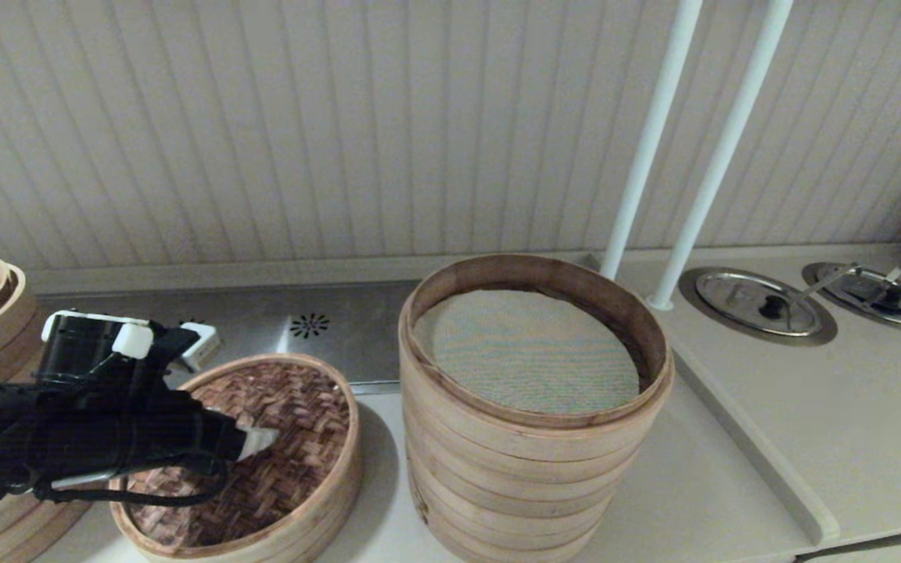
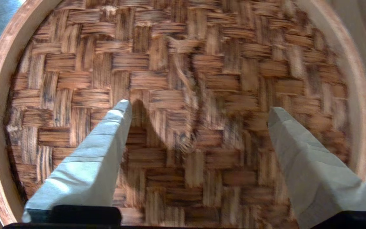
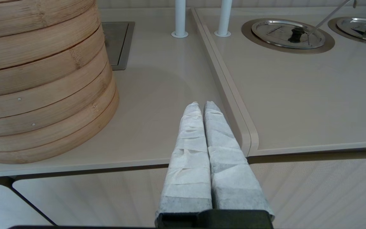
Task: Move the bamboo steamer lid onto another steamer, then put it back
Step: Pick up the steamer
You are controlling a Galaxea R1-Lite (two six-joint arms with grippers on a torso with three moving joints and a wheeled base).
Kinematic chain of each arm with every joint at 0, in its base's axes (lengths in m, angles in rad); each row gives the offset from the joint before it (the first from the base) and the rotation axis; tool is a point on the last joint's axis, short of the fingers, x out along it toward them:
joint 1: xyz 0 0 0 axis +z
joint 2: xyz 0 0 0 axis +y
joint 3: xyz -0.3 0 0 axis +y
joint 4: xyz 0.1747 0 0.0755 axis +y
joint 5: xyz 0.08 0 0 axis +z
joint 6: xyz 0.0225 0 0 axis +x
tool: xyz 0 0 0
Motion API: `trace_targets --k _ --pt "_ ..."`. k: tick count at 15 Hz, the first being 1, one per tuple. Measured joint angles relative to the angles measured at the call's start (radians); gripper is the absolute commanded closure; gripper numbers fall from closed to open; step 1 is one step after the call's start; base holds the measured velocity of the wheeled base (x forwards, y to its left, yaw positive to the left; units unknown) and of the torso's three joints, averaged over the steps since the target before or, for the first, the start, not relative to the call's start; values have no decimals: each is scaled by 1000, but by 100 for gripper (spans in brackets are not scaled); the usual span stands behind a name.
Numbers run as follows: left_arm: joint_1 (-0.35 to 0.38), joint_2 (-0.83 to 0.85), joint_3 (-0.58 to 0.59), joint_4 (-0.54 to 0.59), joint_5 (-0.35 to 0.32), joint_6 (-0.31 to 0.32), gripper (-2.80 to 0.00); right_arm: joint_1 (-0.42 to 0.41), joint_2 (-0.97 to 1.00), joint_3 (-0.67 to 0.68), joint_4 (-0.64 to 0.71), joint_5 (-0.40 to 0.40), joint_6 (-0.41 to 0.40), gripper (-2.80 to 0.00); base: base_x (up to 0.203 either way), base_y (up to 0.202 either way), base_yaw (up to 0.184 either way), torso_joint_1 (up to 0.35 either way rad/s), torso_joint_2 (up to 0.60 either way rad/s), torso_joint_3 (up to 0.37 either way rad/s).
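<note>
Hovering: left claw (image 2: 199, 109), fingers spread wide, empty, just over the bamboo steamer lid (image 1: 263, 453)
Beside lid: another steamer (image 1: 533, 438), uncovered, on the worktop (image 1: 732, 485)
Right claw (image 3: 201, 105): pressed closed, empty, at worktop's edge

The left arm (image 1: 67, 446) is a black cylindrical housing with a black cable looped beneath it and white rectangular blocks mounted on its wrist section. The left gripper (image 2: 199, 109) has two tapered fingers (image 2: 87, 165) wrapped in pale tape. The right gripper (image 3: 202, 105) has identical tape-wrapped fingers on a black base.
</note>
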Motion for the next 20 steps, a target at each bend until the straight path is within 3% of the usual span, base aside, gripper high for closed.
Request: trace_targets --k 3,4,15,20 --pt "-1 11 10 -16 25 -3 -280 0 0 0 0 0 0 0 0 0 0 0 0 0" --pt "-1 12 12 -19 26 -2 0 0 0 0 0 0 0 0 0 0 0 0 0 0" --pt "2 23 32 -48 26 -22 0 0 0 0 0 0 0 0 0 0 0 0 0 0" --pt "16 27 42 -121 24 -45 0 0 0 0 0 0 0 0 0 0 0 0 0 0"
